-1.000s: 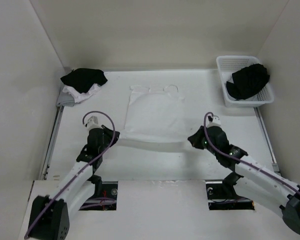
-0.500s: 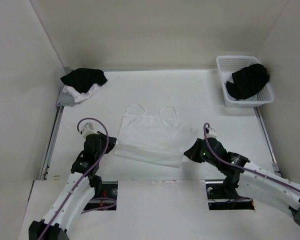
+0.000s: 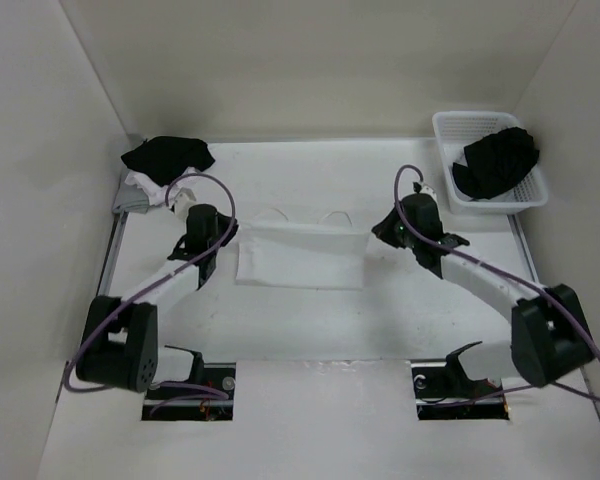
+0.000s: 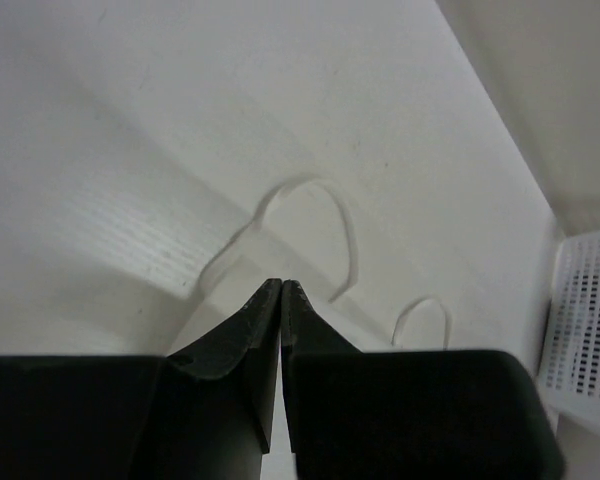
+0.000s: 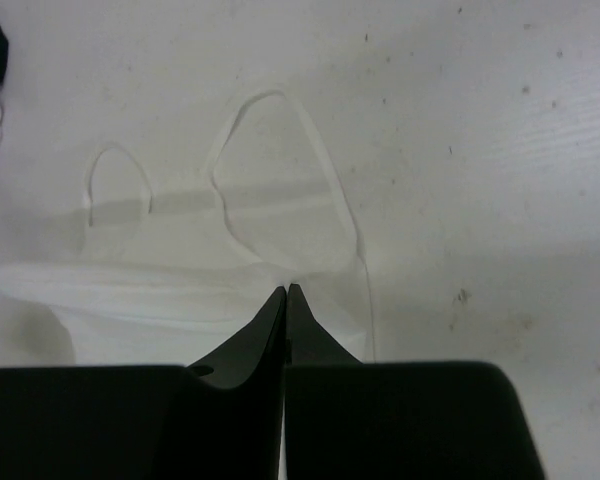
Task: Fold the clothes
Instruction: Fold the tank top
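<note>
Folded tank top [image 3: 300, 260], straps [image 5: 267, 95] out; seemingly pinched

Right tool [image 5: 285, 292]: I see it pinched shut on the white tank top [image 5: 180, 290]. Two strap loops [image 5: 266, 95] lie just beyond its tips, flat on the worktop [image 5: 500, 120].

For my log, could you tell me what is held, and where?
White tank top: left gripper and right gripper each pinch one hem-side corner, jaws shut.
</note>
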